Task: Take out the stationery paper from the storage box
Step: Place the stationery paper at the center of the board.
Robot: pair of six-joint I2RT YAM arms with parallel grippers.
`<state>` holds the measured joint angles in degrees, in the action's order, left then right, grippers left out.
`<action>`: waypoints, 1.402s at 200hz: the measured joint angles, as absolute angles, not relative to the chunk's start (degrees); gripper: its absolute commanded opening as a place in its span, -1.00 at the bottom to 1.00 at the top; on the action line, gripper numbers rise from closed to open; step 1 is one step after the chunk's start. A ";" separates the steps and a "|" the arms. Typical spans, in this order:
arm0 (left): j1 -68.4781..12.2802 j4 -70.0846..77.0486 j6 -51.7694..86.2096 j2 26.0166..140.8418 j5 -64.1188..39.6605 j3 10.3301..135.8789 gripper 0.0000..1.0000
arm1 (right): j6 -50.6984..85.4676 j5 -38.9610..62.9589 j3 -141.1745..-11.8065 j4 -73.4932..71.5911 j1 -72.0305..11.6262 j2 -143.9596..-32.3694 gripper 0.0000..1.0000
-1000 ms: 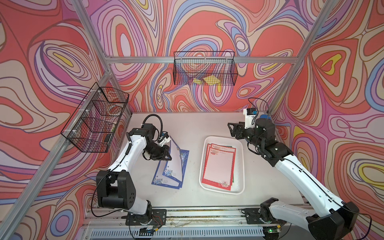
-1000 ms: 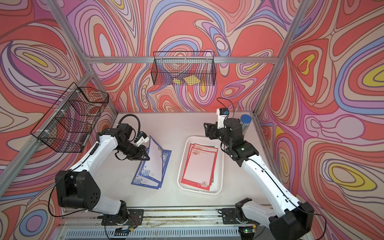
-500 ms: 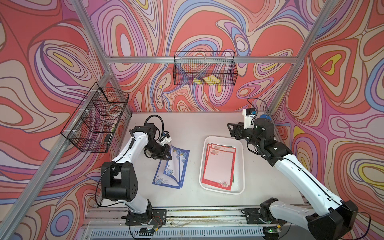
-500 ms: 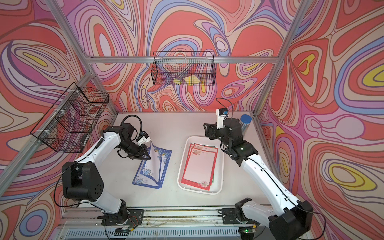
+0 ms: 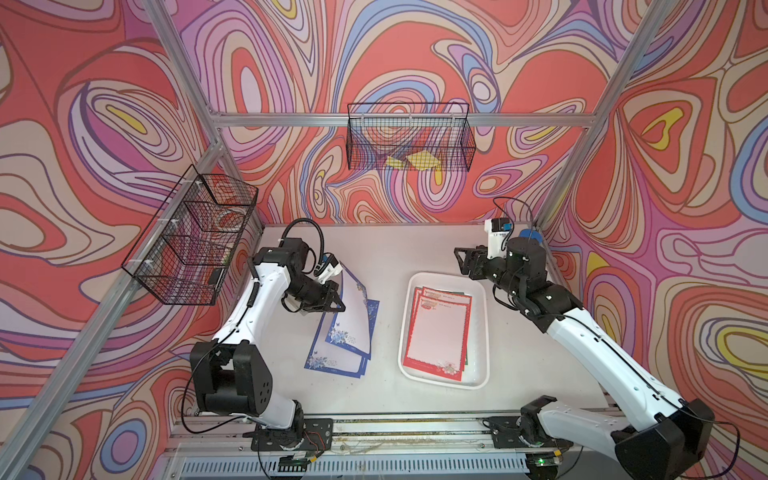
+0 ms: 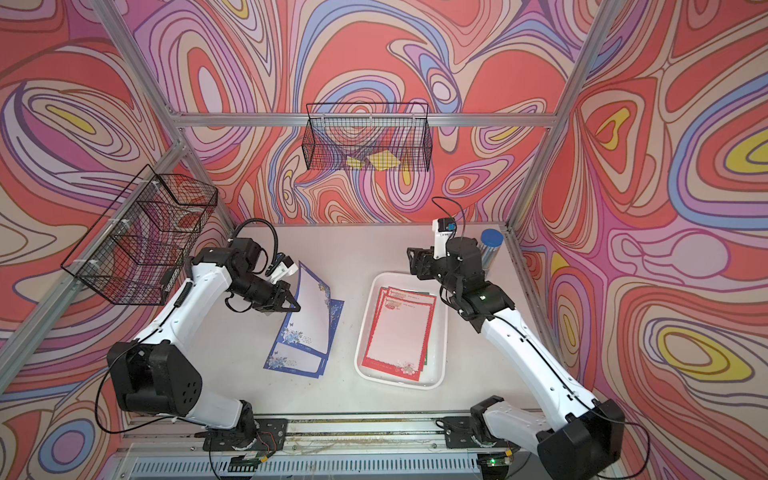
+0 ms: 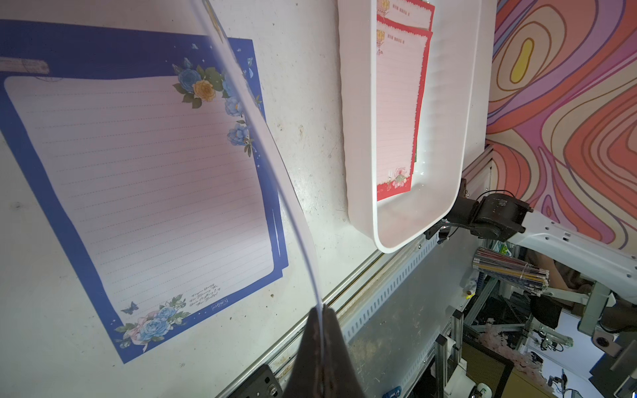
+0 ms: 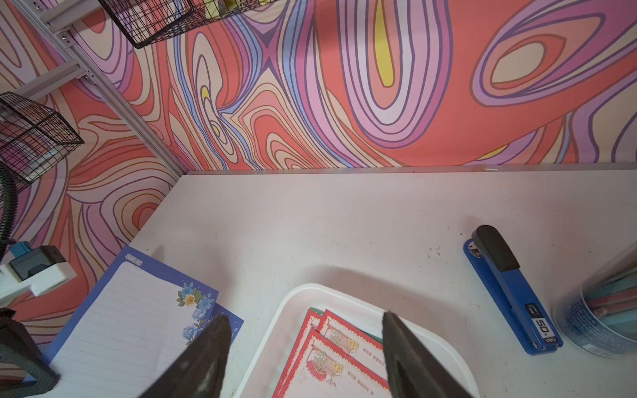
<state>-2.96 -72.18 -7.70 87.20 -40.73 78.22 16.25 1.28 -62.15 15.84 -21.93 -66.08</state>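
The storage box is a white tray on the table with red-bordered stationery paper stacked inside. Blue-bordered sheets lie flat on the table left of the box. My left gripper is shut on one more blue-bordered sheet. It holds that sheet tilted up over the flat ones. My right gripper hangs open above the box's far end, holding nothing.
A blue stapler and a clear jar of pens sit at the far right corner. Black wire baskets hang on the back wall and the left wall. The back one holds yellow paper pieces.
The left arm has shifted with the blue sheet still pinched. The sheet sat lower half a second ago and now stands tilted up. The right arm has stayed in place.
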 measured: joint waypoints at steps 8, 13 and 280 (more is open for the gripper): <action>-2.96 -72.25 -7.70 87.88 -40.75 78.22 -1.00 | 16.36 1.26 -62.00 15.70 -21.93 -66.00 0.45; -2.96 -72.27 -7.70 88.33 -40.73 78.22 -1.00 | 16.43 1.26 -61.89 15.64 -21.93 -65.87 0.45; -2.96 -71.22 -3.75 104.86 -20.23 79.90 -0.39 | 14.87 -0.80 -61.56 17.65 -21.93 -65.49 0.45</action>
<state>-2.96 -71.22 -3.75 104.86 -20.23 79.90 14.87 -0.80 -61.56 17.65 -21.93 -65.49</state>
